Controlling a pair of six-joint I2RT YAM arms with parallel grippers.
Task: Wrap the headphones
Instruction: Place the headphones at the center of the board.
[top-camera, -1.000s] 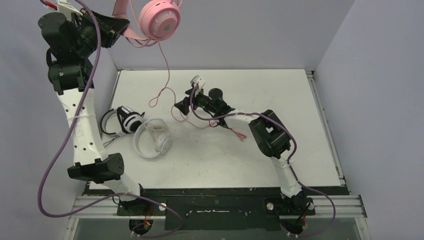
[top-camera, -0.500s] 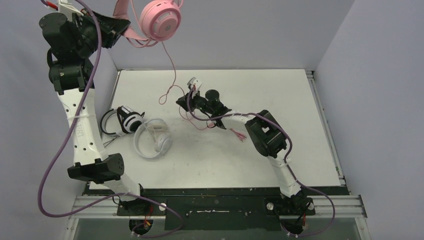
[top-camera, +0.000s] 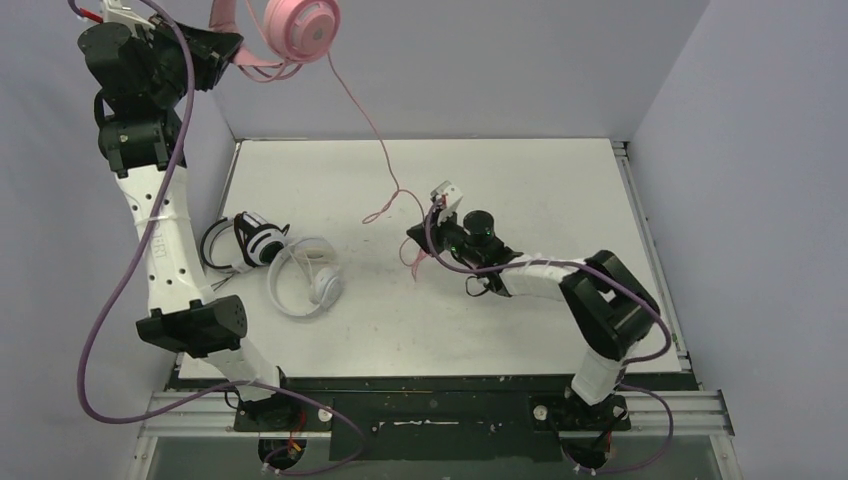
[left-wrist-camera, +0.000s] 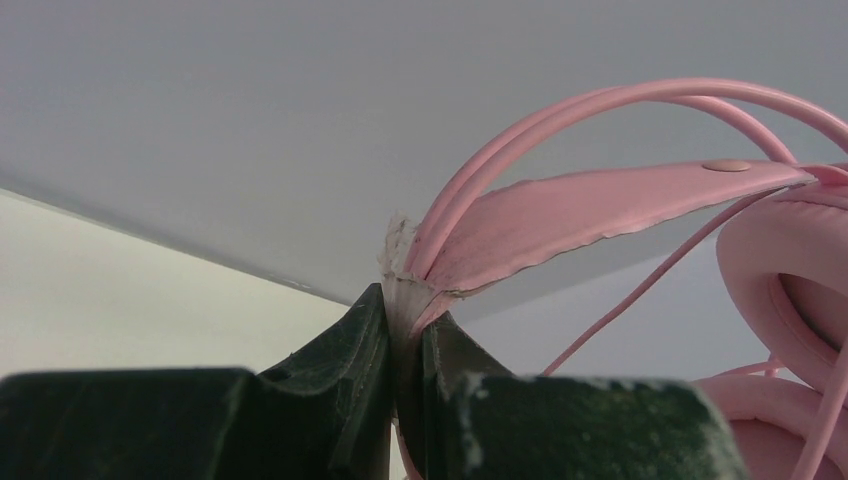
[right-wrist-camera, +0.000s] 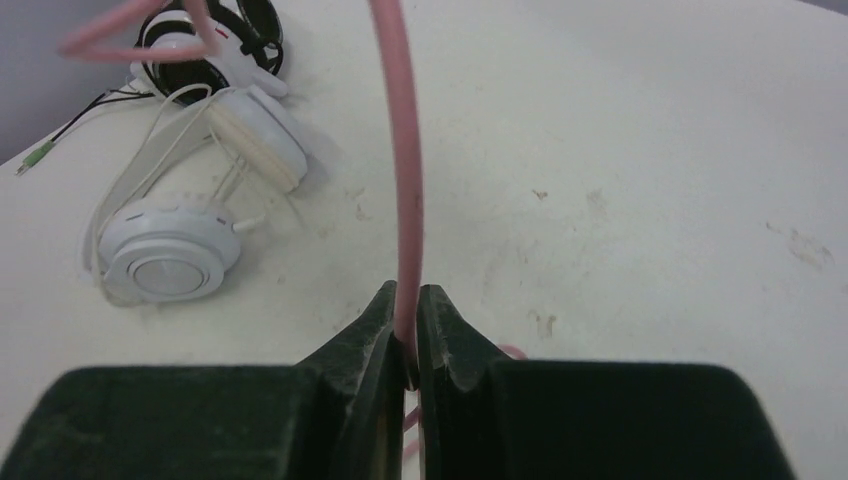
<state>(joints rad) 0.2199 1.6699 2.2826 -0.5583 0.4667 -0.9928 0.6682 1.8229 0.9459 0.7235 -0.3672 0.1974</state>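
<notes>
The pink headphones (top-camera: 298, 24) hang high at the back left, their headband (left-wrist-camera: 600, 205) pinched in my left gripper (top-camera: 236, 50), which is shut on it. From them the pink cable (top-camera: 372, 130) runs down to the table middle, where my right gripper (top-camera: 413, 236) is shut on it (right-wrist-camera: 405, 200). A loop of cable (top-camera: 383, 212) lies just behind that gripper. The black-and-white headphones (top-camera: 250, 240) and the white headphones (top-camera: 308, 278) lie side by side at the table's left; the right wrist view shows them as well, white headphones (right-wrist-camera: 170, 255) nearer, black-and-white ones (right-wrist-camera: 215, 45) behind.
Grey walls enclose the white table (top-camera: 560, 180) on three sides. A thin black cable with a green plug (right-wrist-camera: 38, 152) trails from the black-and-white headset toward the left edge. The left arm (top-camera: 165, 230) stands tall along the left side.
My right gripper closed on the pink cable and moved right and toward the near edge, pulling the cable with it. The left gripper shifted the pink headphones slightly left and up.
</notes>
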